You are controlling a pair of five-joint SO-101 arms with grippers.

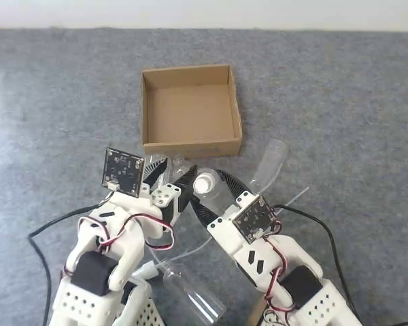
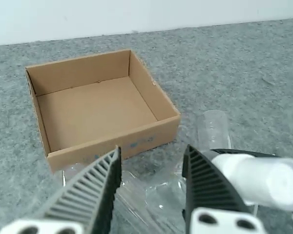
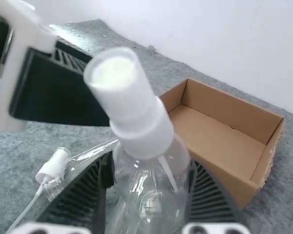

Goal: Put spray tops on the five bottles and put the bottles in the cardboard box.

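One bottle (image 3: pixel 146 207) sits roughly upright in the right gripper (image 3: pixel 149 168), which is clamped around its body just in front of the box (image 1: pixel 190 146). Its white top (image 3: pixel 124 92) looks seated on the neck. The left gripper (image 2: pixel 153 151) hangs just beside that top, jaws spread with nothing between them. Another bottle (image 1: pixel 270 163) lies off the box's front right corner, and I cannot tell whether it is capped. A further one (image 1: pixel 190 295) lies well back from the box, between the arms. No bottle lies in the box yet. Capping of the held bottle seems finished or nearly so. The next move calls for the right arm to lift it over the box's front wall and lower it inside, keeping clear of the left gripper.
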